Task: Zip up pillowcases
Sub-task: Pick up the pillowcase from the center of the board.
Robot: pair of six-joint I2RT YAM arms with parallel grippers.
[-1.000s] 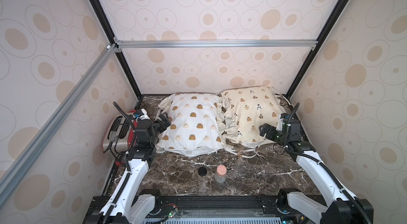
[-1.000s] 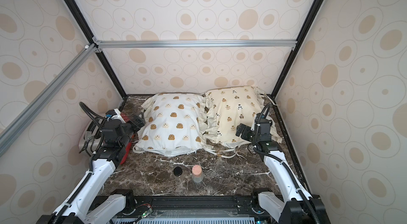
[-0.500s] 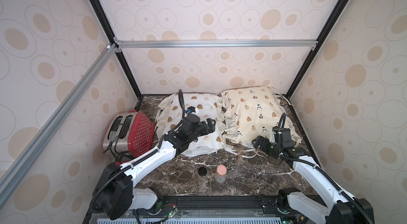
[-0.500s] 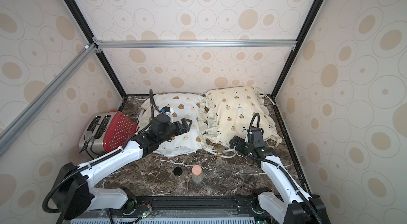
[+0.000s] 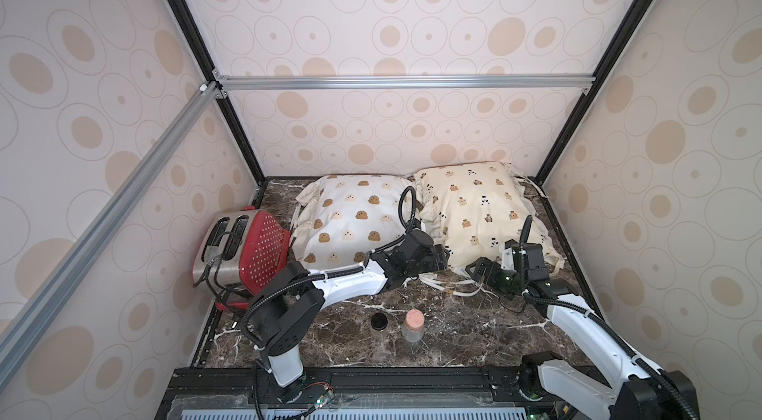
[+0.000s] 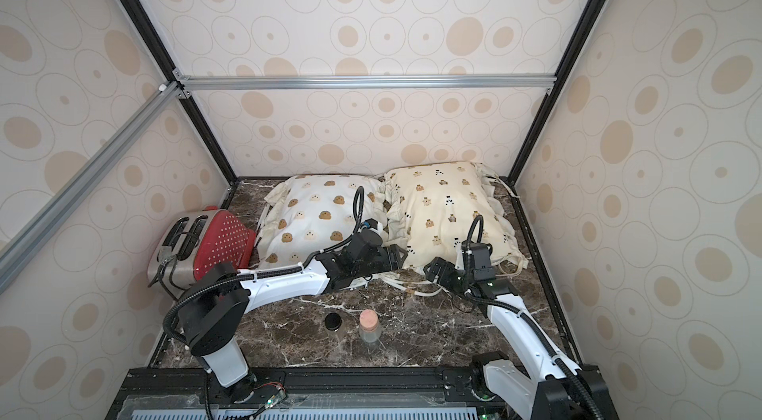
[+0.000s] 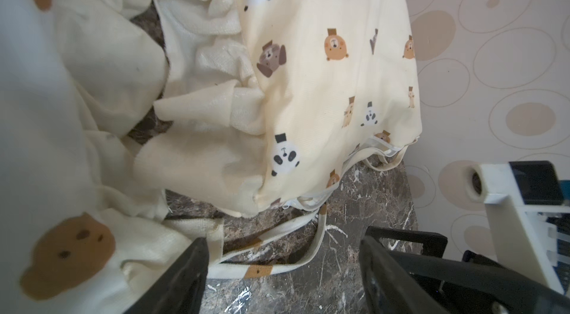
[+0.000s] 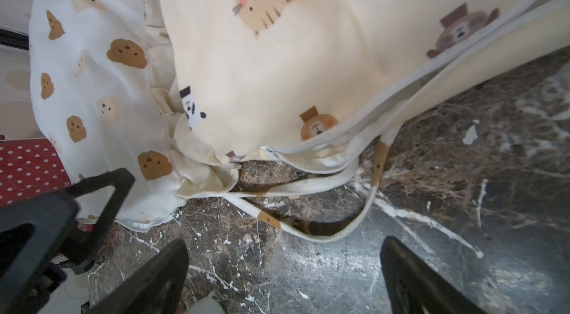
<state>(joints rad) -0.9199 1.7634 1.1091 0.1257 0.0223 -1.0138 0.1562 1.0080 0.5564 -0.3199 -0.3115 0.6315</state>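
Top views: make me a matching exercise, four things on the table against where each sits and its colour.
Things
1. toaster
2. blob-print pillowcase
3. bear-and-panda pillowcase
4. cork-topped jar

Places and colours
A. cream, at the back right
B. clear, at the front, beside the black-lidded jar
C. red with white dots, far left
D. white, at the back, between two of the other things

Pairs: 1-C, 2-D, 3-A, 4-B
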